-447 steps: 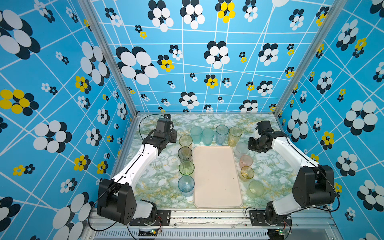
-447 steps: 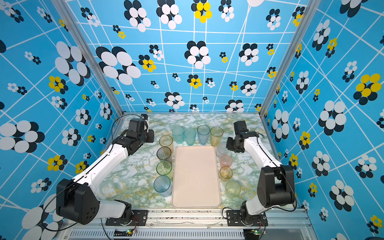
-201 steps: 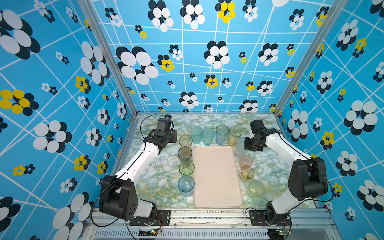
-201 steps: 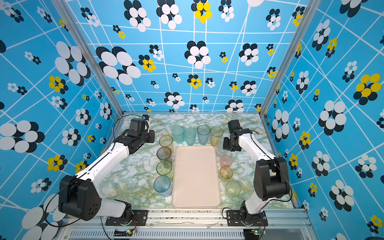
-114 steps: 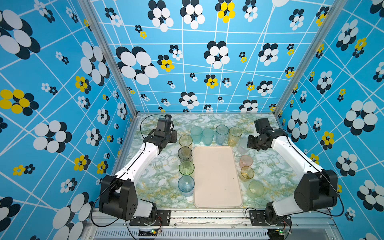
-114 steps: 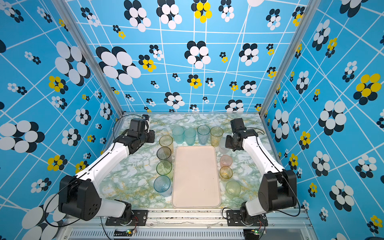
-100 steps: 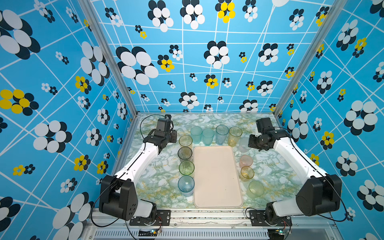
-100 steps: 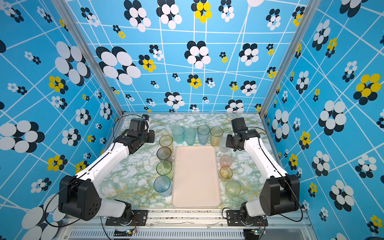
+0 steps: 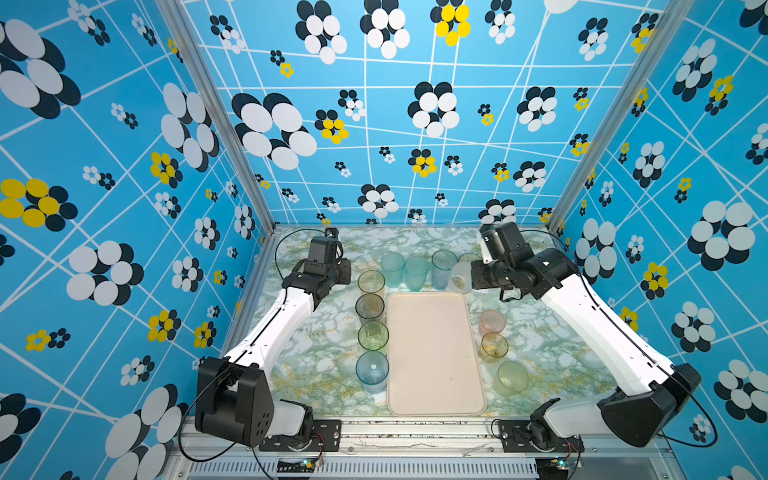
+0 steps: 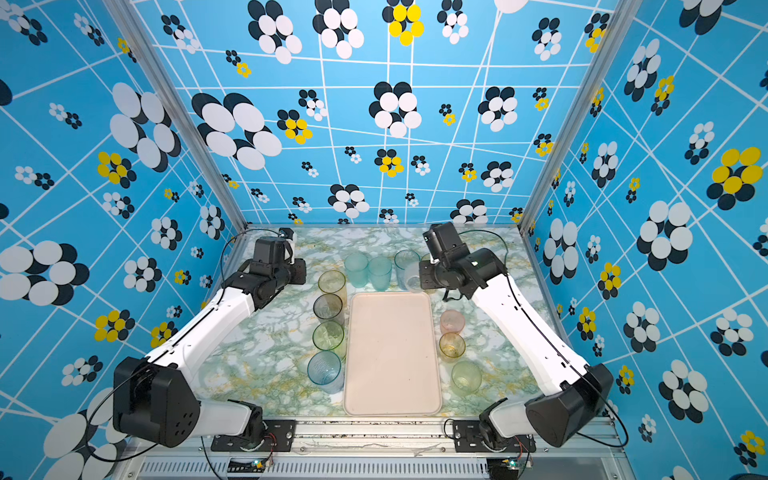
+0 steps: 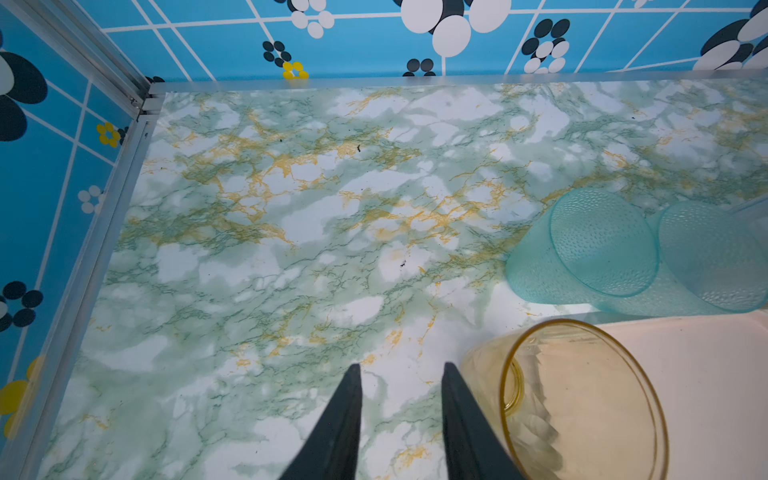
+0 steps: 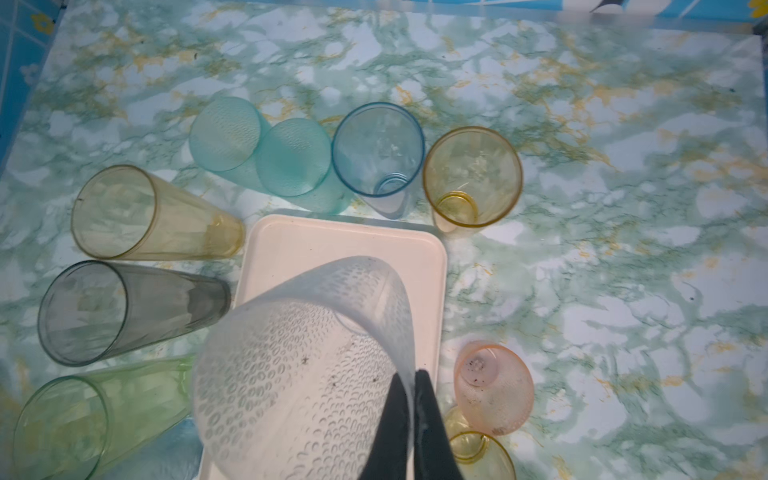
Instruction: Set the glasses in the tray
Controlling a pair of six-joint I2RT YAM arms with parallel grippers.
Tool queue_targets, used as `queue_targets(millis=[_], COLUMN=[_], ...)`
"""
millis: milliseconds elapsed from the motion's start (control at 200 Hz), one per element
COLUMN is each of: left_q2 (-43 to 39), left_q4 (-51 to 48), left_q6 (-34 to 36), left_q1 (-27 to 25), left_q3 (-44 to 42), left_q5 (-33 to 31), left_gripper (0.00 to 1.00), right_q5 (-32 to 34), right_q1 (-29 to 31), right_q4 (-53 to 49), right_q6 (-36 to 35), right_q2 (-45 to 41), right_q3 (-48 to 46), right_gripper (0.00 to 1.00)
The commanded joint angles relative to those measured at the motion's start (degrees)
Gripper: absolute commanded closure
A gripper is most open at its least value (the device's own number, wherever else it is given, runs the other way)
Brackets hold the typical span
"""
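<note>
The right gripper [image 12: 409,399] clamps the whitish dimpled tumbler [image 9: 459,277] at the upper right corner of the tray [image 9: 432,353] in a top view. The left gripper [image 11: 401,374] hangs parted and empty.

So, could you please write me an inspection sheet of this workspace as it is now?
Surface: marbled green-and-white tabletop.
Job's things: cream tray, empty. Eleven glasses stand around it: four on the left, four along the far edge, three on the right. A whitish glass is held tilted near the tray's far right corner.
Clutter: nothing seen.
Grippers: right gripper shut on the whitish glass's wall. Left gripper open and empty, beside an amber glass.
Cables: black cables loop at both wrists and at the bases.
Surroundings: blue flower-patterned walls, aluminium frame posts.
</note>
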Motion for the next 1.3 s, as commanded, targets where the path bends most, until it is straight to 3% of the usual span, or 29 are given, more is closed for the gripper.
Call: queue_targets(millis=[0, 435, 1295], left_q2=[-2.0, -2.7, 0.0], left_q4=[0.2, -1.0, -1.8], left_q6=[-0.5, 0.5, 1.1], left_q1=[0.4, 0.4, 0.8], left_q3=[-0.8, -0.8, 0.1], left_q5=[1.3, 0.5, 1.6], left_gripper=[0.66, 0.65, 0.65], right_q5=[-1.0, -4.5, -8.3], right_q1=[2.9, 7.4, 8.0], right_q4=[-0.3, 3.5, 2.6], right_q6=[-1.1, -2.9, -2.8], right_q2=[7.4, 27.8, 38.1], right_q3=[2.9, 14.9, 22.4], right_gripper=[1.0, 1.0, 1.0])
